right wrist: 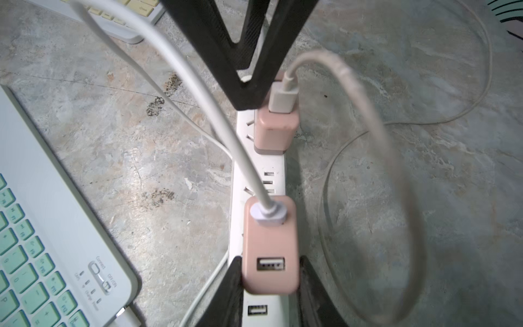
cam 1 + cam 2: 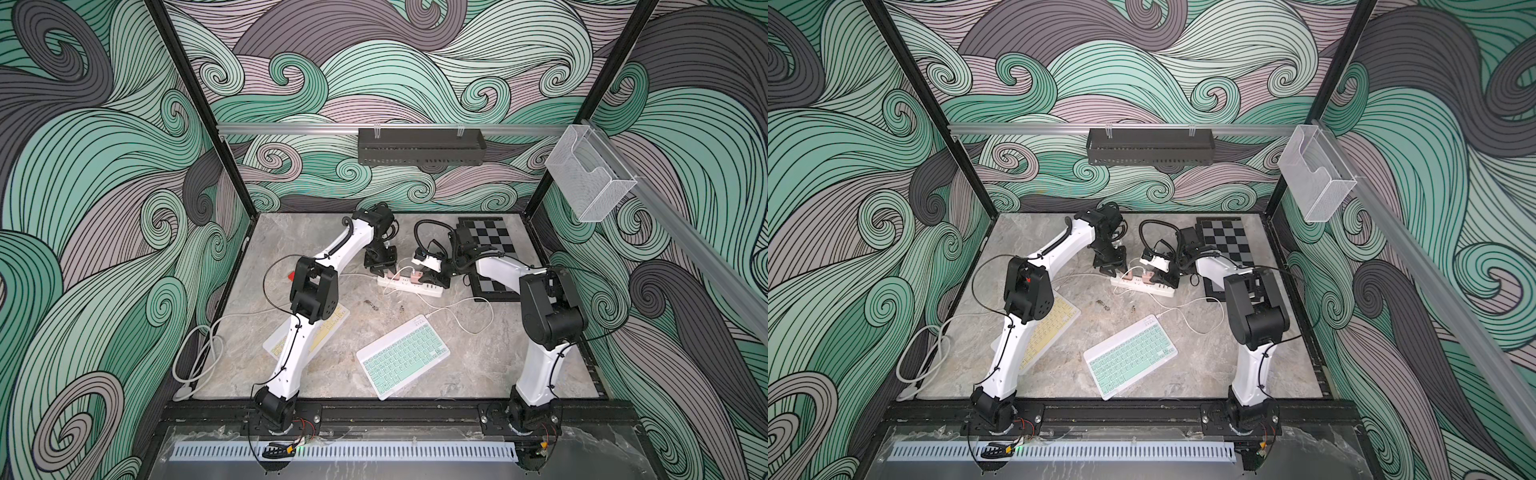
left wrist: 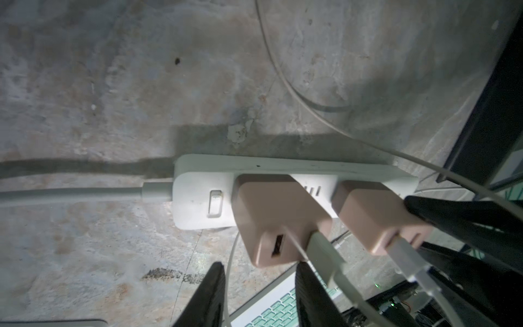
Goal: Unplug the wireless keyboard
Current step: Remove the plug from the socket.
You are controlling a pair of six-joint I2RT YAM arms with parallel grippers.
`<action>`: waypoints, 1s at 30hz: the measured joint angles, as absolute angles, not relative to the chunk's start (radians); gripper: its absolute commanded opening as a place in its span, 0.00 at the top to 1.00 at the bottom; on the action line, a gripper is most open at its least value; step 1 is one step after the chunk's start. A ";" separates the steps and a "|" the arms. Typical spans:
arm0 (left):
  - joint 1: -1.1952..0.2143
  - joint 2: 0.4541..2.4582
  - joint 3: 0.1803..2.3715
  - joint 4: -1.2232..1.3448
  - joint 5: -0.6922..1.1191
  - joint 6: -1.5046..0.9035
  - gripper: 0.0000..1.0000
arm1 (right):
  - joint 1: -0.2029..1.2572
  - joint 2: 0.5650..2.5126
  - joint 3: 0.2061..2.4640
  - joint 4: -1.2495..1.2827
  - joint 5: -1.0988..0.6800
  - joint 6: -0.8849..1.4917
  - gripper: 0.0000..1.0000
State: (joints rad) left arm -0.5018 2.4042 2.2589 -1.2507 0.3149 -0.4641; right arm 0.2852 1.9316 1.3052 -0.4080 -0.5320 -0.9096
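Note:
A green-keyed wireless keyboard (image 2: 403, 359) (image 2: 1130, 356) lies at the table's front middle. A thin white cable leaves its far corner. Behind it a white power strip (image 2: 432, 292) (image 1: 271, 175) holds two pink chargers. My right gripper (image 1: 270, 259) (image 2: 428, 278) stands open, its fingers close on either side of the right charger (image 1: 268, 235), which sits in the strip. My left gripper (image 3: 259, 266) (image 2: 380, 272) is open just short of the left charger (image 3: 280, 220), with a white cable running between its fingers. A yellow-keyed keyboard (image 2: 332, 322) lies partly under the left arm.
A chessboard (image 2: 486, 241) lies at the back right, under the right arm. The strip's thick cord coils off the table's left edge (image 2: 199, 353). Thin cables loop over the table right of the strip (image 1: 325, 170). A red object (image 2: 292, 275) shows behind the left elbow.

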 measured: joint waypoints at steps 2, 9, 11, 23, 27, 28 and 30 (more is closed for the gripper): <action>-0.508 2.420 2.258 -1.254 0.314 -0.464 0.59 | 0.299 1.948 1.338 -0.436 -0.530 -0.913 0.60; -0.519 2.456 2.255 -1.270 0.314 -0.465 0.59 | 0.338 1.953 1.362 -0.501 -0.515 -0.912 0.59; -0.519 2.456 2.255 -1.272 0.314 -0.466 0.59 | 0.344 1.967 1.382 -0.520 -0.501 -0.911 0.68; -0.522 2.457 2.255 -1.285 0.315 -0.484 0.59 | 0.366 1.971 1.361 -0.430 -0.454 -0.932 1.00; -0.532 2.458 2.242 -1.293 0.301 -0.483 0.60 | 0.382 1.909 1.240 -0.275 -0.415 -0.931 1.00; -0.535 2.458 2.232 -1.296 0.292 -0.483 0.60 | 0.387 1.898 1.218 -0.245 -0.405 -0.928 1.00; -0.542 2.463 2.215 -1.309 0.271 -0.483 0.60 | 0.390 1.885 1.188 -0.201 -0.397 -0.921 1.00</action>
